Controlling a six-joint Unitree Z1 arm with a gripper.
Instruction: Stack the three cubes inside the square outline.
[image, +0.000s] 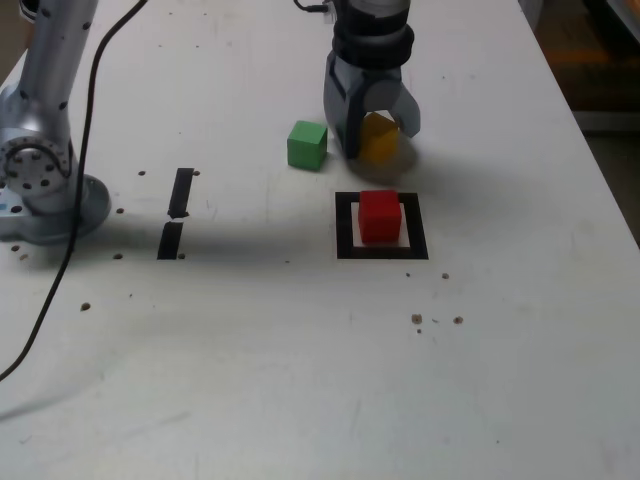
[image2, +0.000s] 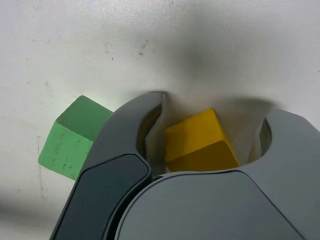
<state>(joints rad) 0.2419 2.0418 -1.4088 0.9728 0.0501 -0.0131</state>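
Cubes of plain, matte solid colour sit on a white counter (image: 520, 380) whose smooth surface carries faint scuffs and small dark specks. The red cube (image: 380, 216) stands inside the square outline (image: 345, 228), a thick frame of black tape with a white centre only slightly wider than the block. Beyond it in the exterior view, the grey gripper (image: 381, 137) points down over the small yellow cube (image: 379, 142), its two rounded, smooth plastic jaws straddling the block. In the wrist view the yellow cube (image2: 200, 141) lies between the jaws, touching or nearly touching the one nearer the green cube, while a strip of white counter shows between it and the other jaw; the jaws stand narrow but not closed on it, and whether the block is pinched cannot be told. The small green cube (image: 307, 145) rests on the counter just beside the gripper, on the exterior view's left, its faces slightly speckled in the wrist view (image2: 75, 137). Two short black tape strips (image: 176, 212) lie in a line well to the exterior view's left, near the arm's shiny metallic base (image: 40, 170) and a black cable (image: 85, 150).
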